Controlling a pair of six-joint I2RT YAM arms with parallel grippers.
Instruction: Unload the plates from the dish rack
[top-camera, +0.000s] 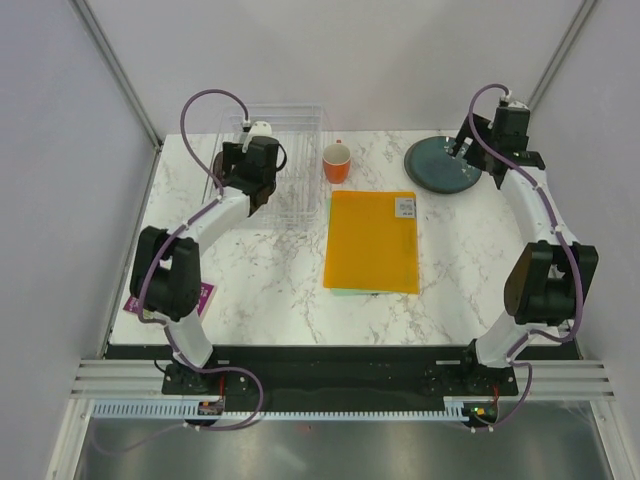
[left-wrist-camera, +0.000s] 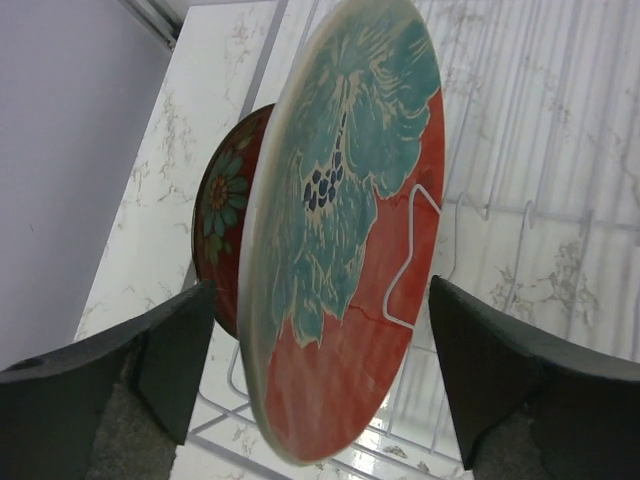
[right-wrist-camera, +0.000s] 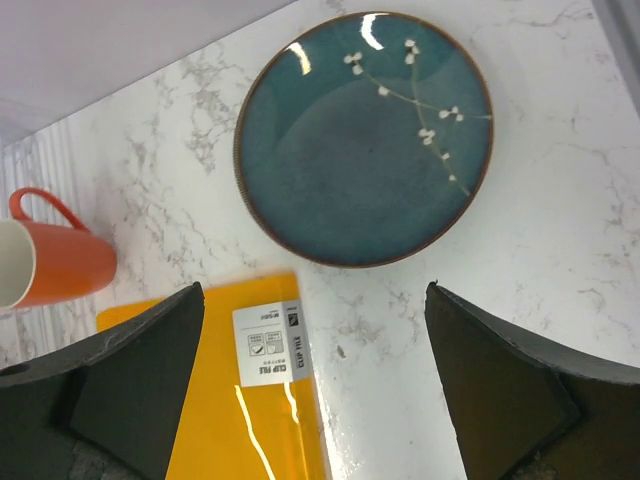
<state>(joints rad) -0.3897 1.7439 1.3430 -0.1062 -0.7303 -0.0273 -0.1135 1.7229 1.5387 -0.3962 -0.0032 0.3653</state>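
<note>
The clear dish rack (top-camera: 292, 128) stands at the back left of the table. Inside it a red plate with a teal pattern (left-wrist-camera: 340, 240) stands on edge, and a dark red plate with flowers (left-wrist-camera: 222, 215) stands just behind it. My left gripper (left-wrist-camera: 320, 370) reaches into the rack and is open. Its fingers (left-wrist-camera: 175, 350) stand either side of the red plate's rim, apart from it. A dark teal plate (right-wrist-camera: 365, 135) lies flat on the table at the back right. My right gripper (right-wrist-camera: 315, 380) hovers open above the plate's near edge, holding nothing.
An orange cup (top-camera: 337, 162) stands between the rack and the teal plate (top-camera: 440, 165). A flat orange-yellow folder (top-camera: 372, 240) lies mid-table, close to that plate. A purple card (top-camera: 203, 296) lies at the left edge under the left arm. Walls close in on both sides.
</note>
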